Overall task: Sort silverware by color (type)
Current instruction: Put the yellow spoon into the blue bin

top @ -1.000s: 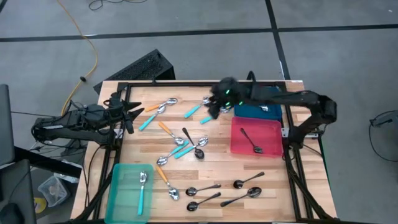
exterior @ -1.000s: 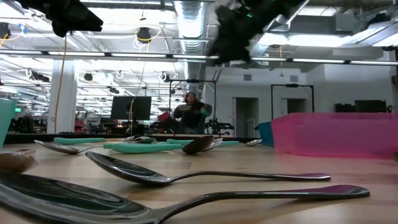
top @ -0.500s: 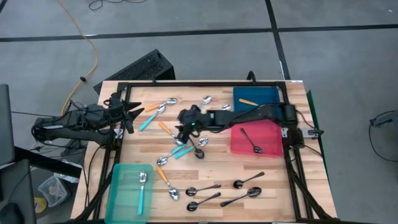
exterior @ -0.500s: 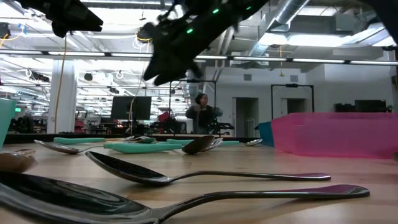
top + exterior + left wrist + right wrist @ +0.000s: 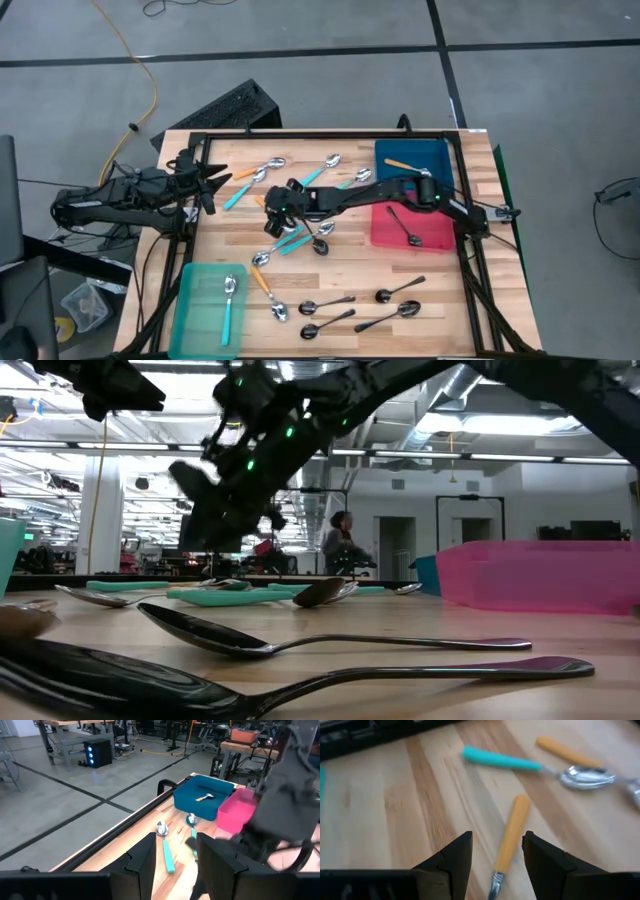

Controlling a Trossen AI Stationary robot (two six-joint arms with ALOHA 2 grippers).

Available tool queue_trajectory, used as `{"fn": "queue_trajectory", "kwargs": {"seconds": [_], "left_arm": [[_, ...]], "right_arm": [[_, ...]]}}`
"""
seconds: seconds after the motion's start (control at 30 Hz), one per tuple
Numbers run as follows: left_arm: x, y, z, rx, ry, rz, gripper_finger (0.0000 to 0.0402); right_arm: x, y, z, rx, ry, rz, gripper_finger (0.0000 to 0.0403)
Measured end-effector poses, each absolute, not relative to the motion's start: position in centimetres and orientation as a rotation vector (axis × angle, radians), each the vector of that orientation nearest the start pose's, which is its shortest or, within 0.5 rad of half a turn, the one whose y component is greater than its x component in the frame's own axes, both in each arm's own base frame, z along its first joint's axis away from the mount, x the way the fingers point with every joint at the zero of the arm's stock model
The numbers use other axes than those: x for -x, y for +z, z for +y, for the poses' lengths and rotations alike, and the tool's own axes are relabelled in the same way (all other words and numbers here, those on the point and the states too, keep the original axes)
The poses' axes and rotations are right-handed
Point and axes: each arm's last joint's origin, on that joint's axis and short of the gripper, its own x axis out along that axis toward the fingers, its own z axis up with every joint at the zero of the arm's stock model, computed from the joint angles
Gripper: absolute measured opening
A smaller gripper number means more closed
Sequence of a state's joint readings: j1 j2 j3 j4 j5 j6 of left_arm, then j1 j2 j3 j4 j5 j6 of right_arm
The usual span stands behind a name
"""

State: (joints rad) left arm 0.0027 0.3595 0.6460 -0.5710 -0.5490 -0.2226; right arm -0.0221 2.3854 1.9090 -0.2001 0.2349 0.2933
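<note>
Over the middle of the table my right gripper (image 5: 275, 212) hangs open and empty, fingers (image 5: 451, 861) straddling an orange-handled spoon (image 5: 510, 837) on the wood. Judging by that, the step is picking this spoon for the blue bin (image 5: 437, 160), which already has one orange spoon (image 5: 400, 165). To do it well: drop straight down so the handle sits centred between the jaws, close across the handle's width, not on the metal neck, and keep clear of the teal-handled spoon (image 5: 501, 759) lying just beyond it. Risk: handle lies flat, fingertips may skid on the wood. Left gripper (image 5: 218, 178) waits at the table's left edge, fingers (image 5: 141, 860) parted, nothing in them. Pink bin (image 5: 440, 238) holds a dark spoon, teal bin (image 5: 200, 310) a teal one; other spoons lie loose on the table (image 5: 360, 260).
</note>
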Motion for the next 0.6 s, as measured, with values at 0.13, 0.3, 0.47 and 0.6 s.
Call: {"fn": "queue_trajectory", "kwargs": {"seconds": [0.13, 0.3, 0.47, 0.6], "left_arm": [[-8.0, 29.7, 1.5, 0.138, 0.573, 0.216, 0.0124], [-8.0, 29.7, 1.5, 0.139, 0.574, 0.216, 0.0124], [-8.0, 29.7, 1.5, 0.140, 0.574, 0.215, 0.0124], [-8.0, 29.7, 1.5, 0.140, 0.573, 0.215, 0.0124]], "right_arm": [[-53.6, 14.6, -1.8, -0.210, -0.347, 0.661, 0.0194], [-53.6, 13.9, -1.7, -0.220, -0.354, 0.685, 0.0194], [-53.7, 13.1, -2.2, -0.221, -0.364, 0.698, 0.0194], [-53.7, 13.1, -2.3, -0.224, -0.367, 0.693, 0.0194]]}}
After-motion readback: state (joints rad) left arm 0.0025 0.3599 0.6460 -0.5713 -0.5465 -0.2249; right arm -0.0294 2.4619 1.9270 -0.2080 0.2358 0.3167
